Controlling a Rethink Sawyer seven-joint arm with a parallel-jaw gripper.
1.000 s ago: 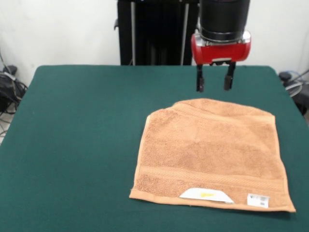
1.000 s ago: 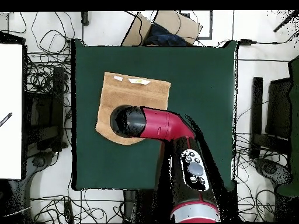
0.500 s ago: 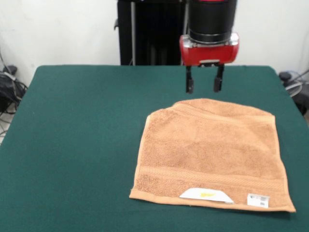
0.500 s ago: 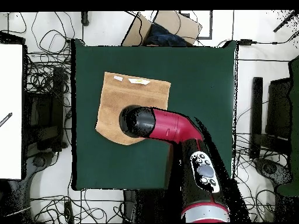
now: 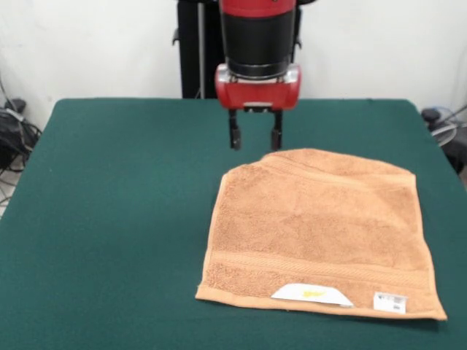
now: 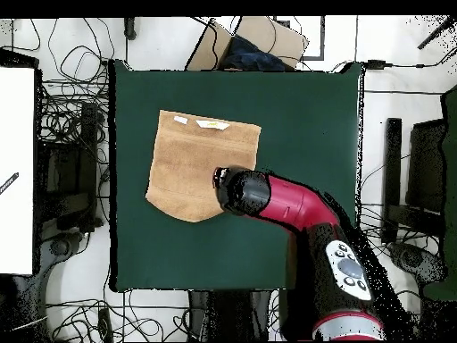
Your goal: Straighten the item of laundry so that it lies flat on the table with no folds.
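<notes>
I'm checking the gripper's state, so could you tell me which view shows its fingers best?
The front view: the gripper hangs open above the towel's far edge, both fingers visible side-on. Overhead, the arm's wrist hides them; only its position by the towel edge shows.

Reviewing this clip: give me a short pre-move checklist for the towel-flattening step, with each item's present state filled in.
1. Gripper empty, jaws apart: ok.
2. Gripper clear of the towel, above its far left corner in the front view: ok, no contact visible.
3. Towel fully on the table, no edge overhanging: ok.
4. Towel flat with no folds: not ok. The far left corner looks rounded, as if tucked under, and the far edge shows a slight ridge.
5. Two white tags along the near edge visible: ok.
6. Whether the rounded corner hides a folded-under layer: cannot tell.
</notes>
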